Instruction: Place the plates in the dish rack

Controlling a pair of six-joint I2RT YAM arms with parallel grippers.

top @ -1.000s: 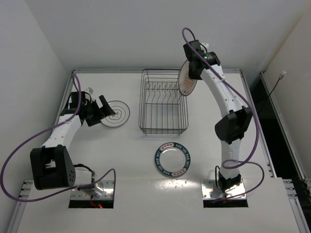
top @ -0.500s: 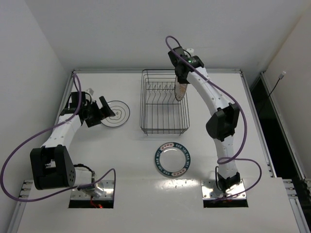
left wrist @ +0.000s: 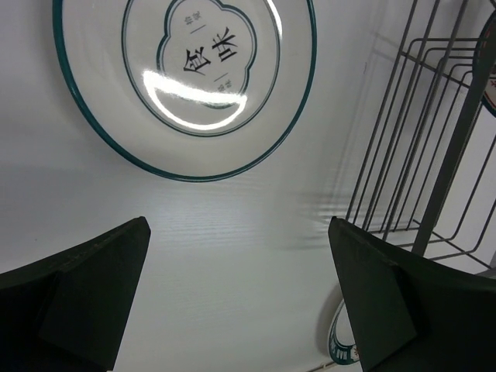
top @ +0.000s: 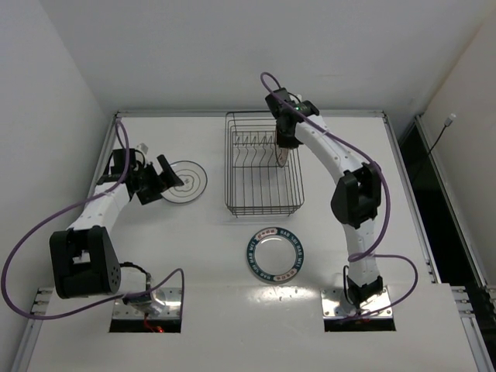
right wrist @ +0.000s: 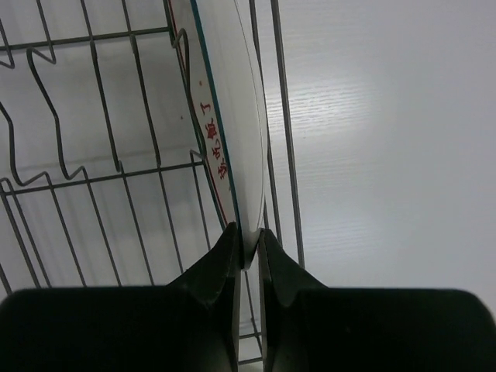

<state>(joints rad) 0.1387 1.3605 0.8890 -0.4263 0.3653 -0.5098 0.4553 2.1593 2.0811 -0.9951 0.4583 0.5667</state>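
Note:
The black wire dish rack [top: 256, 194] stands at the table's middle back. My right gripper [top: 284, 141] is shut on the rim of the white plate with the orange pattern [top: 281, 157]. It holds the plate on edge inside the rack, by the right wall. In the right wrist view the plate [right wrist: 232, 116] stands between the rack wires [right wrist: 101, 182], pinched by my gripper [right wrist: 248, 246]. The plate with thin dark rings [top: 186, 180] lies flat left of the rack. My left gripper [top: 160, 179] is open and empty beside it. The teal-rimmed plate [top: 275, 254] lies flat in front of the rack.
In the left wrist view the ringed plate [left wrist: 186, 77] lies ahead of the open gripper [left wrist: 240, 298], the rack's wall [left wrist: 418, 155] is to the right, and the teal rim [left wrist: 339, 349] shows at the bottom. White walls close the table's back and sides.
My right arm has swung left and down, carrying the orange-patterned plate from above the rack's right edge into the rack. The left arm has not moved.

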